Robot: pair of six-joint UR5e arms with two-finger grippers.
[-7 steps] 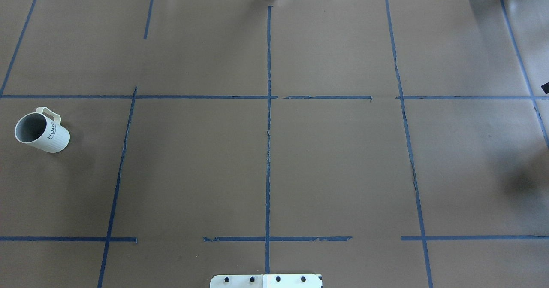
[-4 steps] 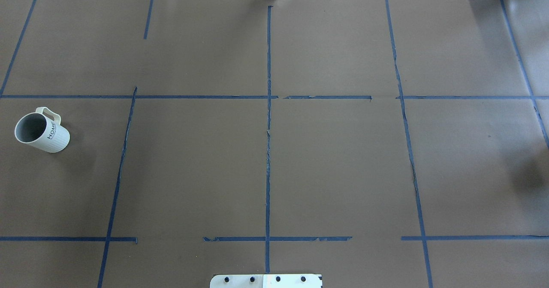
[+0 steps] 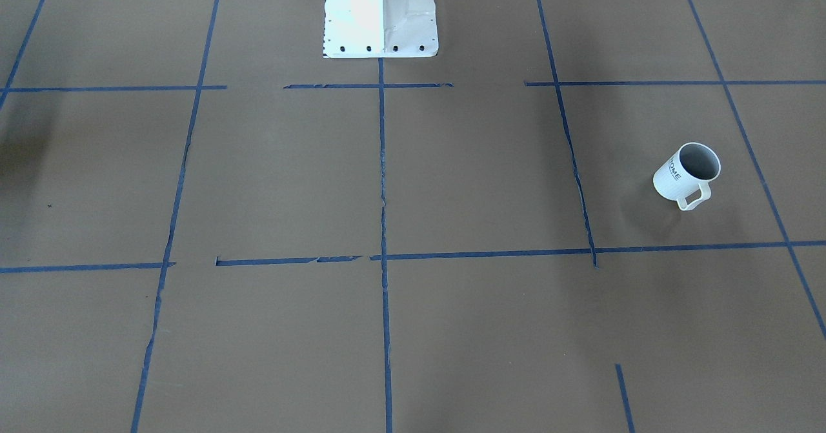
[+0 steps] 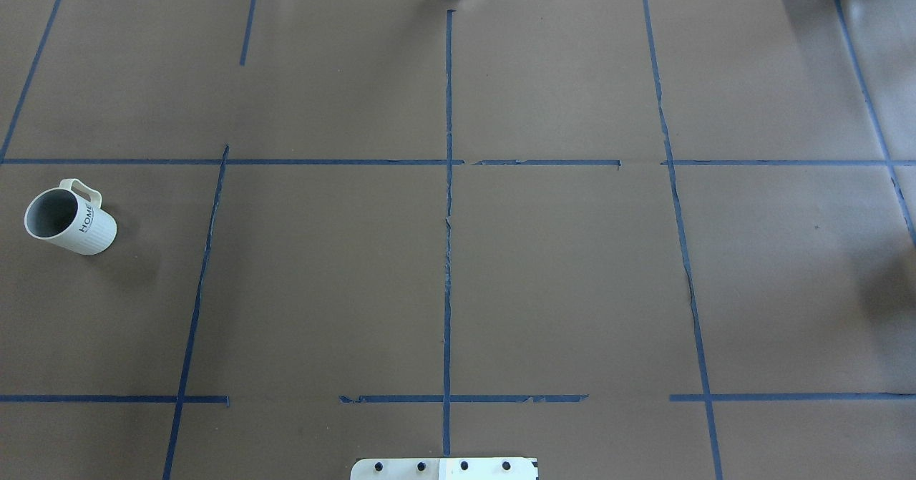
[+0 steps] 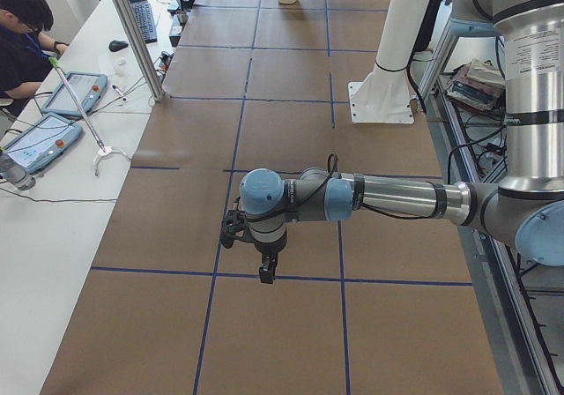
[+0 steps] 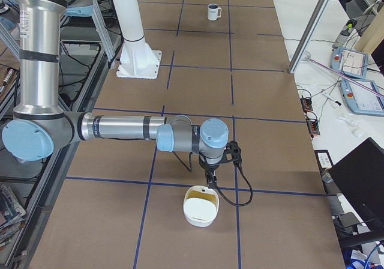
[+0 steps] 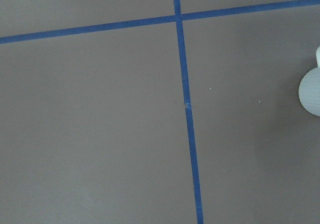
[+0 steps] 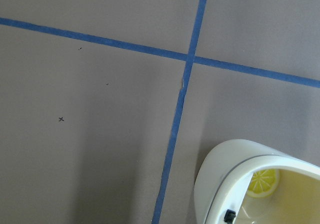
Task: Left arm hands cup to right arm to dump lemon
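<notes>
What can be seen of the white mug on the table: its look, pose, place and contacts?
The mug is white with a grey inside, a faintly ribbed wall, dark "HOME" lettering and a squarish loop handle. It looks ceramic. It stands upright on the brown table cover, far out on the robot's left side, with the handle turned away from the robot. The part of its inside that shows looks empty. Nothing but the table cover touches it.

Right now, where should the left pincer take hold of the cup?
Take the cup by its rim from above, one pincer finger inside the open mouth and one outside, on the wall nearest the robot. It stands upright, and its handle points away from the robot, so that grip probably leaves the handle free for the handover.
</notes>
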